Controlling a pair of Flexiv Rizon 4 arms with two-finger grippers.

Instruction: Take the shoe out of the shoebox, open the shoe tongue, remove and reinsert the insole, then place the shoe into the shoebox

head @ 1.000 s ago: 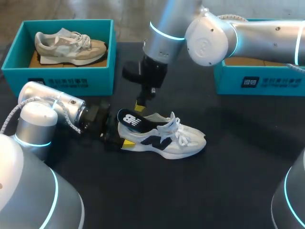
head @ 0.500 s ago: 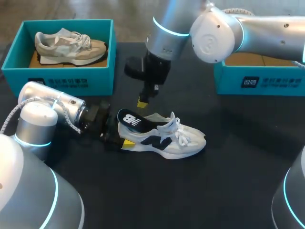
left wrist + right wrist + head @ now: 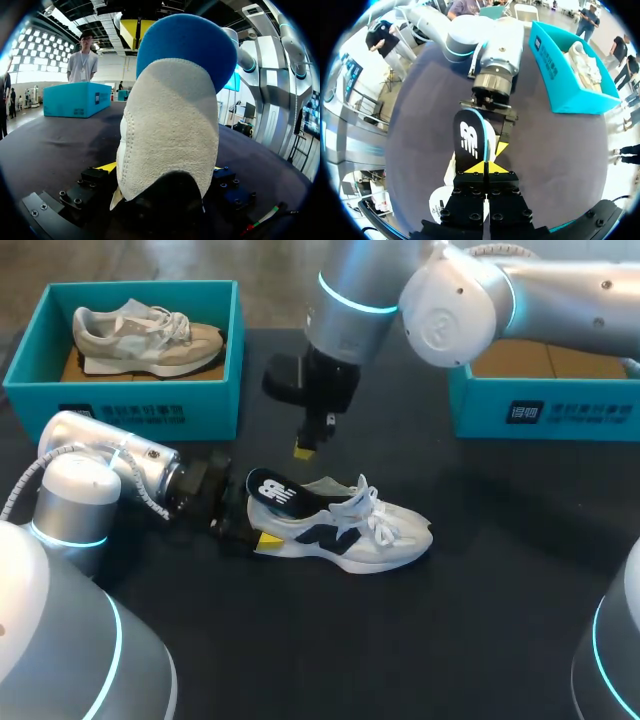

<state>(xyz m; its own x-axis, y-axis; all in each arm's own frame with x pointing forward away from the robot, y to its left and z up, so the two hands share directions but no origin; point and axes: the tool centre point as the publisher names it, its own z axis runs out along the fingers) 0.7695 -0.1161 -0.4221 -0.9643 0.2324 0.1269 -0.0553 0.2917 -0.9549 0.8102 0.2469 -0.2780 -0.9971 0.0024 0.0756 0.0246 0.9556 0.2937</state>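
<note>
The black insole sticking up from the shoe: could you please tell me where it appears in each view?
Head view: the insole rises from the white shoe's heel, below the right hand.
Left wrist view: the insole shows its blue back above the heel gripped by the left hand.
Right wrist view: the insole stands just ahead of the right hand, logo facing it.
Shared landmark: the shoe's heel.

White-and-navy sneaker [image 3: 370,535] stands upright at the table's [image 3: 500,620] middle, toe rightward; black insole [image 3: 275,492] juts from its heel; teal shoebox [image 3: 540,415] at far-right edge.
</note>
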